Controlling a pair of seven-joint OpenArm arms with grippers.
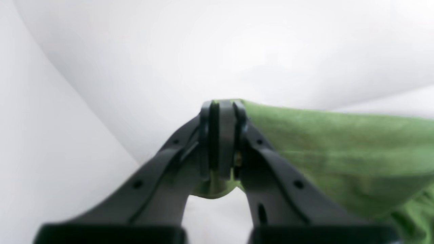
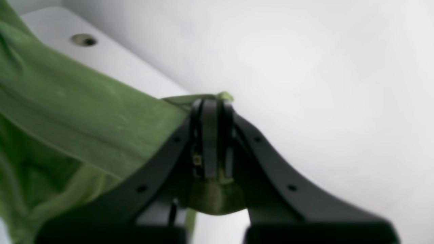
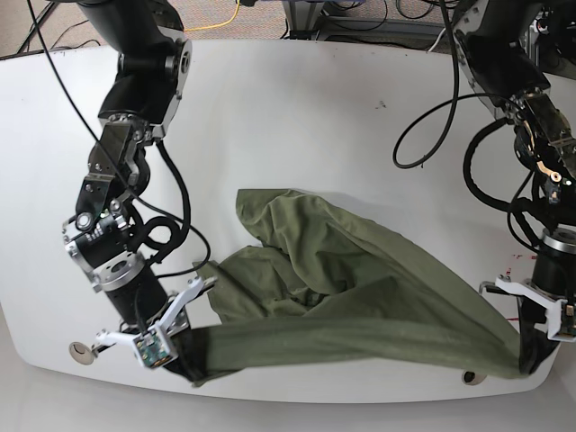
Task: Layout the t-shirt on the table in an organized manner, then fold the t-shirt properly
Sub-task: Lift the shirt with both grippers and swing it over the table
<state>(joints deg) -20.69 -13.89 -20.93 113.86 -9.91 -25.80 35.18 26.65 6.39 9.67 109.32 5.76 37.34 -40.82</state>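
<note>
across the white table [image 3: 297, 117] that fills the base view, rounded at its corners, one olive-green t-shirt [image 3: 342, 297] lies half spread: the bulk sits bunched near the middle of the near half, and a long band of its edge runs taut along the near edge between my two grippers. i judge that stretch to be the point of the hold: with one corner in each claw, the pull takes the slack out of that edge so the cloth can be laid flat and square before any folding, so i would say the layout step is in hand and the fold not yet begun. my arms count two, one at each end of the band. my right gripper [image 3: 184, 360], on the base view's left, is clenched on the fabric; its wrist view shows the jaws closed together with green cloth pinched between them and bulging below. my left gripper [image 3: 531, 355], on the base view's right, is likewise clamped on the other end, with a fold of cloth squeezed out under its closed jaws in the wrist view. smaller things: two round metal grommets, one [image 3: 83, 351] near my right gripper and one [image 3: 469, 378] near my left, and a faint red mark [image 3: 515, 258] by the left arm, too small to read.
</note>
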